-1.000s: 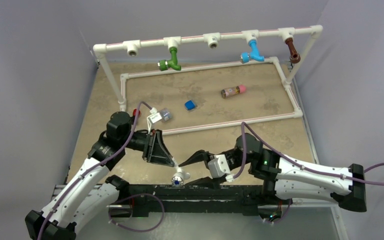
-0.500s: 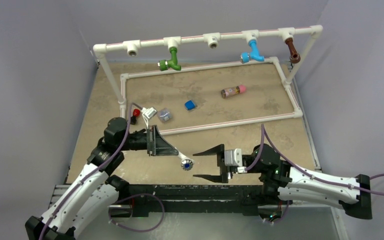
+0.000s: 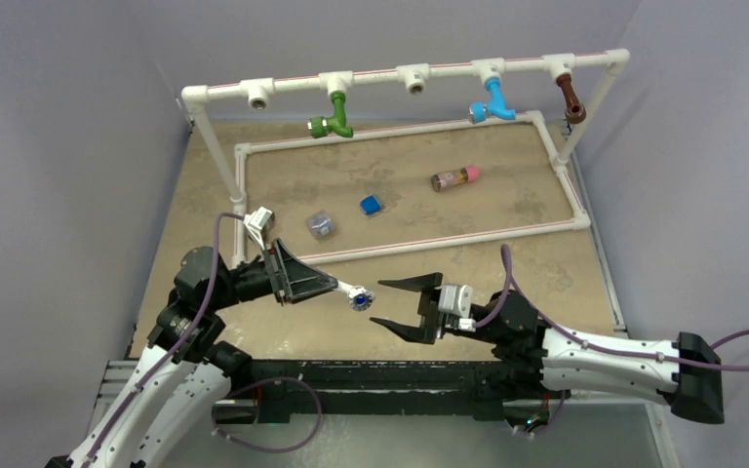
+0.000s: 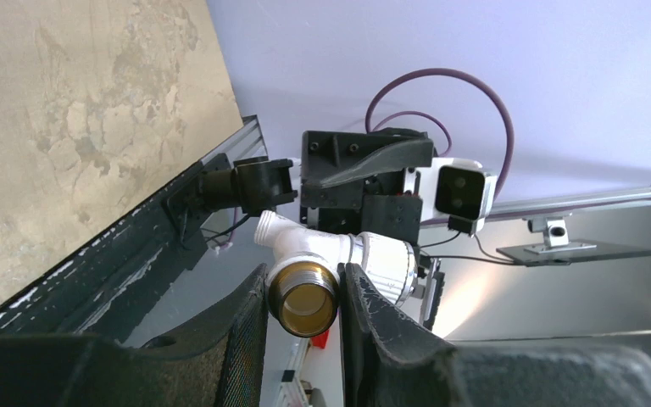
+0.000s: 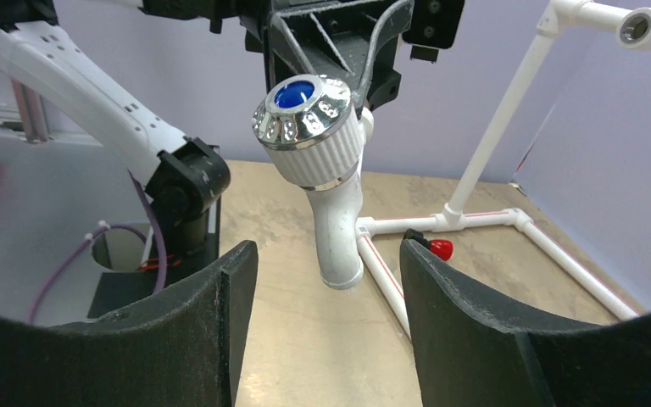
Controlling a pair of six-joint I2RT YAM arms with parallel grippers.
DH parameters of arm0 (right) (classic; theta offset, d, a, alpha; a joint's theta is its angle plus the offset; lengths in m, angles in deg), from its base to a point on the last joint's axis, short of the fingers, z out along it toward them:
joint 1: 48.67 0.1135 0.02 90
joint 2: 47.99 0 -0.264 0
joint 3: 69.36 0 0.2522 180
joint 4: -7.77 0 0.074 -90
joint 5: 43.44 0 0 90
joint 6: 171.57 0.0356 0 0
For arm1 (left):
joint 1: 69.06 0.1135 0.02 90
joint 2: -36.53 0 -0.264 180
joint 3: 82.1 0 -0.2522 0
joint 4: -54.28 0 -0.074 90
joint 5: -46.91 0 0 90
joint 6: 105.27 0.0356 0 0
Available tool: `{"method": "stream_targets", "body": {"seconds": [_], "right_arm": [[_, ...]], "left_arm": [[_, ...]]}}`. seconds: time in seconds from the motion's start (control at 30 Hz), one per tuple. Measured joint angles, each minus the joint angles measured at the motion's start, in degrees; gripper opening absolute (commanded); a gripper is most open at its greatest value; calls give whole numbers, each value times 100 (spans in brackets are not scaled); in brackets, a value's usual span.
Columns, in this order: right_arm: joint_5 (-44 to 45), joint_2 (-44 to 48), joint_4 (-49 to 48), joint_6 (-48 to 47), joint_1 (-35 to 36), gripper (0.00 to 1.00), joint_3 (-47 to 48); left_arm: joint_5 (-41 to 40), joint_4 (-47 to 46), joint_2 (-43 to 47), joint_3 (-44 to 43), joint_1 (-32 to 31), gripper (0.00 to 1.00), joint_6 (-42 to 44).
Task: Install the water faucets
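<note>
1. Left gripper (image 3: 336, 290) is clenched on the white faucet (image 3: 356, 297). It holds the faucet in the air over the near part of the table (image 3: 546, 258), between the two arms.
2. Left wrist view: the fingers (image 4: 364, 305) pinch the faucet at its brass threaded end, which faces the camera. The white body extends beyond the fingertips.
3. The knob end, chrome rim with a blue centre, points upward.
4. Right gripper is released, jaws spread wide. Right wrist view: the faucet's spout hangs down between its two fingers (image 5: 212, 322), with a gap on each side and no contact.
5. The frame (image 3: 380, 75) stands at the far end of the table. The green faucet (image 3: 332, 122) hangs from the second of its fittings (image 3: 258, 95) counted from the left, the blue faucet (image 3: 492, 102) from the fourth, and the brown faucet (image 3: 571, 97) from the fifth.
6. The first and third fittings show open sockets.
7. On the table inside the frame's base loop lie a blue cube (image 3: 370, 205), a small grey piece (image 3: 321, 223) to its left, and a pink-tipped cylinder (image 3: 454, 177) further right. All three lie apart from one another.
</note>
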Motion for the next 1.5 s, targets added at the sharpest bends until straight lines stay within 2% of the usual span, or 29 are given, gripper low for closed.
{"method": "stream_targets", "body": {"seconds": [0.2,0.57,1.23,1.5], "right_arm": [[0,-778,-802,-354,0,64,2],[-7,-1196,-1613,-802,0,56,66],[-455,-1661,-2129,-1084,0,40,162],[-483,-1687,-2260,-1156,0,39,186]], "left_arm": [[-96,-61,9,0,0,0,-326],[-74,-234,155,28,0,0,-654],[225,-1226,251,645,0,0,-1447],[280,-1582,284,763,0,0,-1707]]}}
